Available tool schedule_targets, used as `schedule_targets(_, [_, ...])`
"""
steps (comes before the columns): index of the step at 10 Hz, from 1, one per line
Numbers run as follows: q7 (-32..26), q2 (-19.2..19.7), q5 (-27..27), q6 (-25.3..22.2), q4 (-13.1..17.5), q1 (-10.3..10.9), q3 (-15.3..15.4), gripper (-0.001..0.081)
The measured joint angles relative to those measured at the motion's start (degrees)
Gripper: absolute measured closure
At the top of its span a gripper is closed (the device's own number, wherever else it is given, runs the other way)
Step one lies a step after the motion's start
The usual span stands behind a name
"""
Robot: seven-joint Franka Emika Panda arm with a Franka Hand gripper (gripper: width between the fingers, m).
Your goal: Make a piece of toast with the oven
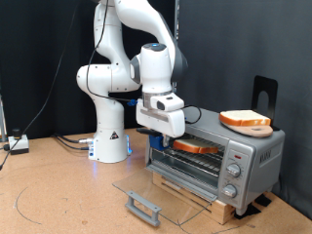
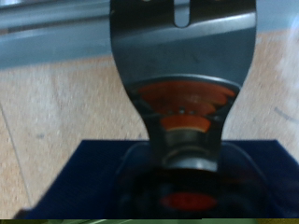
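A white robot arm (image 1: 122, 73) bends over the oven (image 1: 216, 156), whose glass door (image 1: 156, 190) lies open flat on the counter (image 1: 58, 185). The gripper (image 1: 168, 139) hovers at the oven's mouth, at ten o'clock from the piece of toast (image 1: 198, 147) on the rack inside; it is holding an object, but how far its fingers are open cannot be told. A second slice (image 1: 245, 120) rests on top.

A black wall (image 1: 49, 39) backs a brown wooden tabletop (image 1: 58, 190).
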Motion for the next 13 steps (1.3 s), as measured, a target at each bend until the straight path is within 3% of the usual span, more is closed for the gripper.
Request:
schedule_targets(5, [-5.08, 1.32, -3.32, 1.95, -0.08, -5.65, -2.57, 0.0410])
schedule_targets(8, [-7.79, 2.14, -2.86, 1.64, 0.37, -7.48, -6.05, 0.0410])
schedule_targets(10, [-7.94, 2.35, -2.64, 1.57, 0.59, -7.62, -6.88, 0.0410])
schedule_targets(11, [-10.85, 2.07, 1.96, -0.08, 0.96, -6.52, -8.27, 0.0410])
schedule_targets(13, [-19.68, -0.66, 12.61, -6.76, 2.69, -4.45, -13.98, 0.0410])
